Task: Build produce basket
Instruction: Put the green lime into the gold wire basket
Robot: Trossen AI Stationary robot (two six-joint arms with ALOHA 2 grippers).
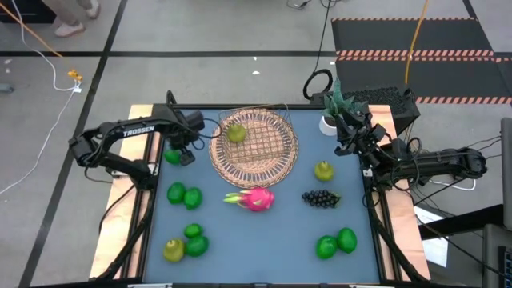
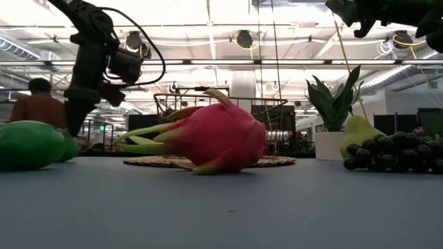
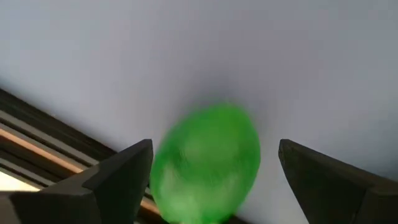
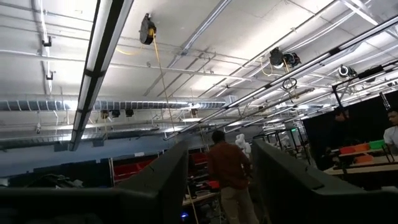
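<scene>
The round, shallow tan wicker basket point(image 1: 254, 144) sits toward the far middle of the blue worktop point(image 1: 264, 240), with one yellow-green pear point(image 1: 236, 133) lying inside it near the far-left rim. Just left of the basket, the left hand point(image 1: 181, 152) hangs with fingers spread wide around a round green toy fruit point(image 3: 207, 163), not touching it. A pink dragon fruit with green tips point(image 1: 254, 198) lies just in front of the basket. The right hand point(image 1: 346, 136) waits raised at the far right, fingers slightly parted, holding nothing.
</scene>
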